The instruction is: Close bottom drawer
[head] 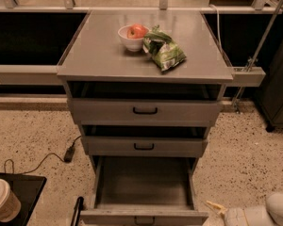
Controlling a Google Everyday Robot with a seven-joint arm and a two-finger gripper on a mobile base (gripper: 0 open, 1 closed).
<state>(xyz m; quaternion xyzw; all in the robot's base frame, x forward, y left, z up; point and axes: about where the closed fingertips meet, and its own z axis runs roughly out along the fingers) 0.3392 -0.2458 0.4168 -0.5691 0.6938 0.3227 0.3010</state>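
The bottom drawer (142, 181) of the grey metal cabinet (99, 55) is pulled far out and its inside is bare. Its front panel (108, 217) with the small black handle (144, 220) lies at the lower edge of the camera view. My gripper (216, 206) comes in from the lower right on a white arm (262, 215). It hangs just right of the drawer's front right corner, close to it but apart. The middle drawer (144, 146) and the top drawer (145, 110) each stand slightly out.
On the cabinet top are a white bowl with a red apple (133, 35) and a green snack bag (164, 51). A paper cup (2, 200) stands on a black tray (26, 192) at lower left. A black cable and plug (69, 153) lie on the speckled floor.
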